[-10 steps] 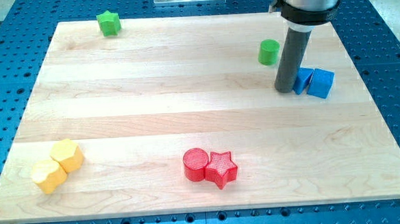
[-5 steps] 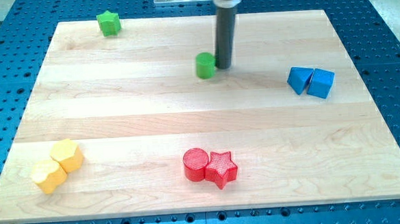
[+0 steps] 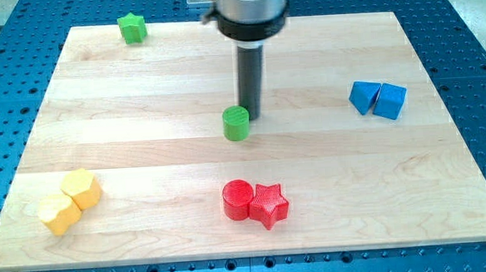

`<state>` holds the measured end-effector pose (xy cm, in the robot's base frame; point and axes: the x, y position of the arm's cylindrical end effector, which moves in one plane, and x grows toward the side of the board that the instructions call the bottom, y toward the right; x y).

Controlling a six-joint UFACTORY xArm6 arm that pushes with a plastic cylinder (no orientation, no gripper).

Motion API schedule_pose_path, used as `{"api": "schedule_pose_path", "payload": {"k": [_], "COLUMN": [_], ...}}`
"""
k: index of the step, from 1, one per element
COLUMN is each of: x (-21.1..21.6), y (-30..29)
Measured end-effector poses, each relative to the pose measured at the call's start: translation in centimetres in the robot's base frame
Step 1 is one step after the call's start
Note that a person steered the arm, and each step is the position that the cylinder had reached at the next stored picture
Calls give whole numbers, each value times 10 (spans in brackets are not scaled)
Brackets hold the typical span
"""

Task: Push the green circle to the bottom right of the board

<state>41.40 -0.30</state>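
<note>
The green circle (image 3: 236,123) stands near the middle of the wooden board (image 3: 141,108). My tip (image 3: 251,117) is just to its upper right, touching or almost touching it. The dark rod rises from there to the view's top.
A red circle (image 3: 238,199) and a red star (image 3: 268,205) sit together below the green circle. Two blue blocks (image 3: 378,99) lie at the right. A green star (image 3: 132,28) is at the top left. Two yellow blocks (image 3: 70,200) lie at the bottom left.
The tip swept from beside the blue blocks leftward, met the green circle and pushed it left and down toward the board's middle. The other blocks have not moved.
</note>
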Motion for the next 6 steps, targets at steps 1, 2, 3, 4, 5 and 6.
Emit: {"api": "schedule_pose_path", "payload": {"k": [1, 2, 3, 4, 5, 6], "x": [-1, 29, 52, 68, 89, 119], "y": [-41, -34, 61, 131, 172, 208]}}
